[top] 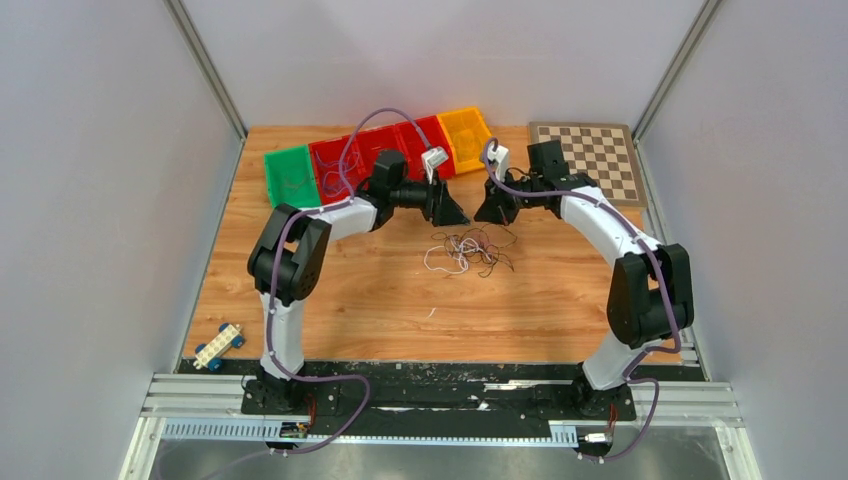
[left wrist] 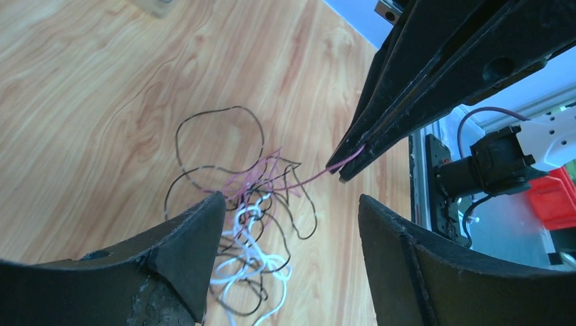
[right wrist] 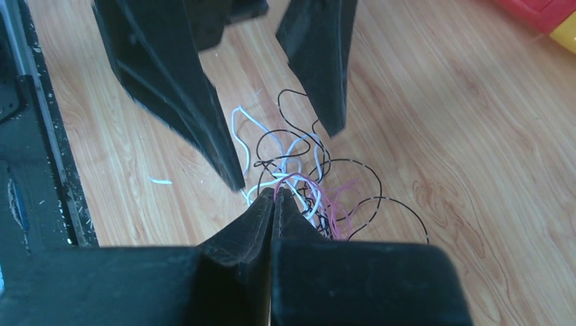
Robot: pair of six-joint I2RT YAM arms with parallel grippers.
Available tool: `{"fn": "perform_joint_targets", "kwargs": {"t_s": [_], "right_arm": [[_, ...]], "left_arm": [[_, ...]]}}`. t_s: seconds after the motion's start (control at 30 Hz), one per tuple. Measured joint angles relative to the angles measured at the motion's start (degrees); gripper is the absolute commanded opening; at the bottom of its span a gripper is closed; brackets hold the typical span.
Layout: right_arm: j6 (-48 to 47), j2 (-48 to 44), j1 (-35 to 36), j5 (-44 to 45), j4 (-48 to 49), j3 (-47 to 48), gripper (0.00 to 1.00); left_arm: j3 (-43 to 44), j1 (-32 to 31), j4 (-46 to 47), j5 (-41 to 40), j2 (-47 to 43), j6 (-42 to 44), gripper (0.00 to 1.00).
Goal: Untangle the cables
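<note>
Cables (top: 468, 250) lie tangled in a heap on the wooden table (top: 330, 300), under our two grippers. Our right gripper (right wrist: 274, 193) pinches the pink cable (left wrist: 316, 175) tight; our left gripper (left wrist: 289, 204) hovers above, fingers spread apart.

In the left wrist view you see the left gripper (left wrist: 291, 204) with its two fingers spread wide, framing the tangle (left wrist: 248, 231) between them. The tangle lies on the wooden table (left wrist: 88, 102). It is made of black loops, a white cable (left wrist: 253, 261) bunched at the near side and a pink cable (left wrist: 309, 180) threaded through the middle. The pink cable runs in a slack curve to the right gripper (left wrist: 343, 165), whose jaws are pinched together on its end. At the top edge you have a pale object (left wrist: 153, 5), cropped too much to identify.
</note>
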Motion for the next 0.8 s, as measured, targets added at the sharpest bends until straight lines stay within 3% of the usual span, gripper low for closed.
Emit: {"fn": "perform_joint_targets", "kwargs": {"t_s": [0.17, 0.3, 0.33, 0.5, 0.63, 0.8], "right_arm": [[0.98, -1.05, 0.0, -1.03, 0.28, 0.33, 0.0], [1.05, -1.05, -0.13, -0.28, 0.63, 0.33, 0.0], [0.98, -1.05, -0.42, 0.31, 0.83, 0.35, 0.0], [1.84, -1.33, -0.9, -0.09, 0.59, 1.4, 0.0], [2.43, -1.81, -0.92, -0.98, 0.63, 2.05, 0.0], [3.06, -2.69, -1.31, -1.33, 0.57, 2.05, 0.0]], "left_arm": [[-1.01, -2.08, 8.5, -1.18, 1.22, -2.08, 0.73], [-0.35, -2.6, 12.37, -1.27, 3.56, -3.02, 0.53], [0.2, -2.75, 13.2, -1.01, 4.42, -3.34, 0.44], [1.14, -3.3, 17.79, -2.62, 7.61, -5.53, 0.25], [0.96, -3.3, 21.33, -3.41, 7.72, -7.1, 0.01], [0.94, -3.3, 25.29, -4.46, 7.72, -9.88, 0.0]]}}
